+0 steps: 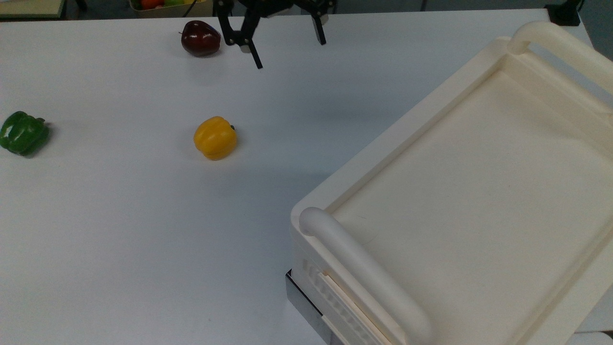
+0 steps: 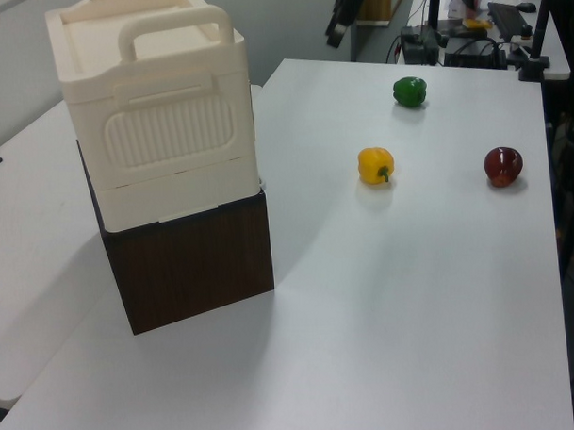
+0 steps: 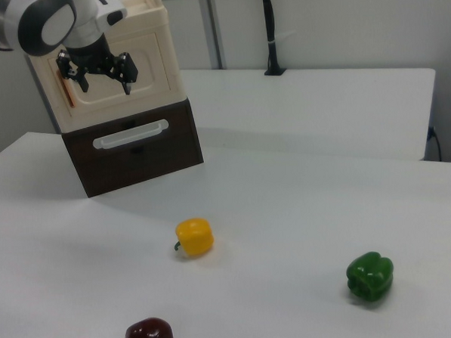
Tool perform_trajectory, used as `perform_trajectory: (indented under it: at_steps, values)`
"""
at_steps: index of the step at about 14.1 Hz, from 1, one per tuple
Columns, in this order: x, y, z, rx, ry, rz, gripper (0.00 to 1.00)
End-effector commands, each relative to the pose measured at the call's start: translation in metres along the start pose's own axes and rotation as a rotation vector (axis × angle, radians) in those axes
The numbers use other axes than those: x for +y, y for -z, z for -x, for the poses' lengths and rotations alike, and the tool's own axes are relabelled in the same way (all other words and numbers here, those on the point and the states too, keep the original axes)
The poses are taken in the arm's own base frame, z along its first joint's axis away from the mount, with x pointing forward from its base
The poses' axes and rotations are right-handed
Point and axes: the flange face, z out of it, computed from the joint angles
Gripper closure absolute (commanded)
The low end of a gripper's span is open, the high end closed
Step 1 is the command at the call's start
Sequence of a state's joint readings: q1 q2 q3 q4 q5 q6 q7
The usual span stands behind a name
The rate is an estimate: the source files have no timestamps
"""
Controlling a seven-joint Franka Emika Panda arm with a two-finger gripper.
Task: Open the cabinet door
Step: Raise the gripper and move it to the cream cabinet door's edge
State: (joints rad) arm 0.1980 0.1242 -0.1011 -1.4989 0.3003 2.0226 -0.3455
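The cabinet door (image 3: 114, 65), a flat cream panel with a slim copper handle strip on the cream cabinet's front, looks shut; opening is all left to do. The black two-finger gripper (image 3: 98, 72) hangs in the air before it, fingers (image 1: 255, 56) spread, holding nothing. A yellow plastic pepper (image 1: 215, 137), dark red apple (image 1: 200, 38) and green pepper (image 1: 23, 132) lie well apart from the fingers; nothing appears to block the way.

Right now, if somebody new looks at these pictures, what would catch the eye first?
Probably the big cream cabinet on its dark brown base at the left view's left. Next, three bright items spread on the white table: a yellow bell pepper, a green bell pepper and a dark red apple. The black gripper hangs open above the table.
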Motion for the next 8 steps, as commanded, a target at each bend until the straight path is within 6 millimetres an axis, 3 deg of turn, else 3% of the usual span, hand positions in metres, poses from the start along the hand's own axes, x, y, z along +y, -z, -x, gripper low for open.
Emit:
perform_trajectory:
  at_steps: [1, 8]
  values:
    - [-0.027, -0.015, -0.012, 0.036, 0.059, -0.018, 0.0]
    - [-0.104, -0.042, -0.03, 0.095, 0.164, -0.023, 0.0]
